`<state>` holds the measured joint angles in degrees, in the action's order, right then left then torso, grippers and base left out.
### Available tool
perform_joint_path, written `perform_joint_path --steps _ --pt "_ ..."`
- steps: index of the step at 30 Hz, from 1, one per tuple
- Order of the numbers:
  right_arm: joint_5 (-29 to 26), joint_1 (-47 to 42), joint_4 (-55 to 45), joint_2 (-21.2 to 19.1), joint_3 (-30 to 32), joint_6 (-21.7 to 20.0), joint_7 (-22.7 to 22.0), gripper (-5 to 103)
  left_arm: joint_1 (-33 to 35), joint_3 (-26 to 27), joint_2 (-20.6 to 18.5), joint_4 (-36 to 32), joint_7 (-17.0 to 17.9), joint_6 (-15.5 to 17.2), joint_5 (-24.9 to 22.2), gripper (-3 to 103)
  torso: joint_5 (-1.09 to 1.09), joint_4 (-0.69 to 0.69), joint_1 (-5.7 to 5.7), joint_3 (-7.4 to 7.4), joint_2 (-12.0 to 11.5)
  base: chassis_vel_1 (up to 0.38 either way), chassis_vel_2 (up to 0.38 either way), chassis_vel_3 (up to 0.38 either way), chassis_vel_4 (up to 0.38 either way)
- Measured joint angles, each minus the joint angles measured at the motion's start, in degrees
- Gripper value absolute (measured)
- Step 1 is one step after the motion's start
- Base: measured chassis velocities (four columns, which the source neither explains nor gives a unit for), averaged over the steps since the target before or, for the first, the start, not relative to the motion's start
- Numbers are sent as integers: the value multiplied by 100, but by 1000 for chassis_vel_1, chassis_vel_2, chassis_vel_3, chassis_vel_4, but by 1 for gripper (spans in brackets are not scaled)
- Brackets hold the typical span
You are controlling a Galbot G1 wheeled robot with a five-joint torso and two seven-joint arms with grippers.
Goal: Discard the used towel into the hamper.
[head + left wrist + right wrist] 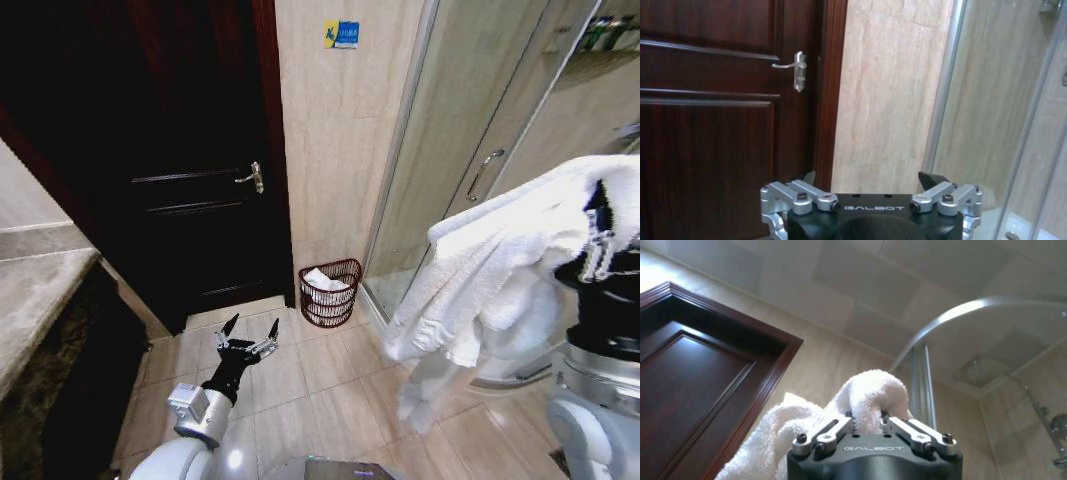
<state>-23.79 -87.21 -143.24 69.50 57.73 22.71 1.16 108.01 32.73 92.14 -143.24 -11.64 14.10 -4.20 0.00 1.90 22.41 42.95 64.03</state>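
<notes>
The jaws of the right gripper (867,426) are seen clenched on a fold of the white towel (500,270), which is bunched up between the 2 fingers in the right wrist view. In the head view this gripper is held high at the right, in front of the glass shower enclosure (450,150), and the towel is draped from it in loose folds, its lower end hanging free above the tiled floor (330,390) without touching it.

The jaws of the left gripper (249,332) are spread apart and nothing is held between them. This gripper is held low over the floor tiles at the lower left of the head view, aimed toward the dark wooden door (170,150) and the wall beside it; the door's lever handle (796,70) is seen ahead of it in the left wrist view.

The hamper (330,292), a reddish-brown wire basket, is set on the floor against the beige tiled wall (340,130), in the strip between the door frame and the edge of the shower enclosure. Something white is already lying inside it. The hamper is well apart from both grippers, with the hanging towel off to its right and higher up. A stone countertop (40,290) is seen at the left edge of the head view
</notes>
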Motion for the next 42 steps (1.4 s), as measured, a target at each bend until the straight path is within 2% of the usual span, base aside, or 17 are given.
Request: perform_joint_path --steps 9,21,37,42 --pt "24 77 1 -39 -100 49 -3 11 -1 0 0 0 0 0 0 100 0 0 7 1 -6 -122 122 130 -105" --pt "75 69 0 -43 -91 91 -20 11 0 0 0 0 0 0 0 100 -1 0 -2 -2 -3 79 16 9 59" --pt "82 68 0 -47 -85 112 -31 11 0 0 0 0 0 0 0 100 -1 1 0 -2 -3 92 99 111 98" --pt "199 69 0 -4 -95 -41 -25 11 0 0 0 0 0 0 0 100 0 2 0 -1 -4 101 106 106 115"
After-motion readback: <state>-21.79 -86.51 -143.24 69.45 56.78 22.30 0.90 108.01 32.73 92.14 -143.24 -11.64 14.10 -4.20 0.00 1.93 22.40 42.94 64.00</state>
